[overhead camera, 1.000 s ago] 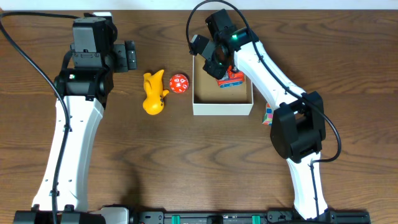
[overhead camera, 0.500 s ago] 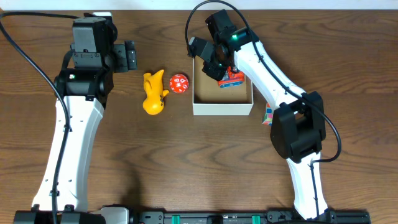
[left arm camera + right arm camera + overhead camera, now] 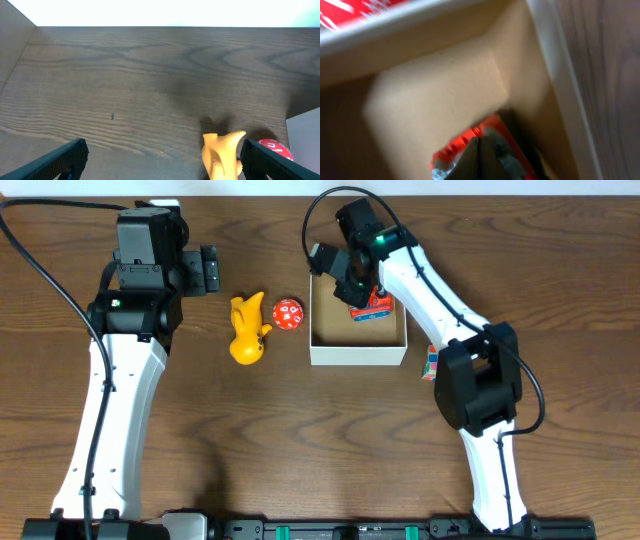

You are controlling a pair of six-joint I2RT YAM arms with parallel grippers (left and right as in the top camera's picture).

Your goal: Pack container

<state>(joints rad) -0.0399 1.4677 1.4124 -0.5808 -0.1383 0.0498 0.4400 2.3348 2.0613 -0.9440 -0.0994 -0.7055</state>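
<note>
Two pincers in view. Right pincer (image 3: 478,145) closed, fingers pressed together, tips lowered inside container (image 3: 357,355) over its back half, right at red toy (image 3: 374,308) on tan floor; contact unclear. Container sits on table (image 3: 300,430), centre-right, white walls upright. Left pincer (image 3: 208,270) wide open, well apart to container's left. Yellow toy (image 3: 247,330) and red ball (image 3: 288,315) lie between left pincer and container, ball just beside container's left wall.
</note>
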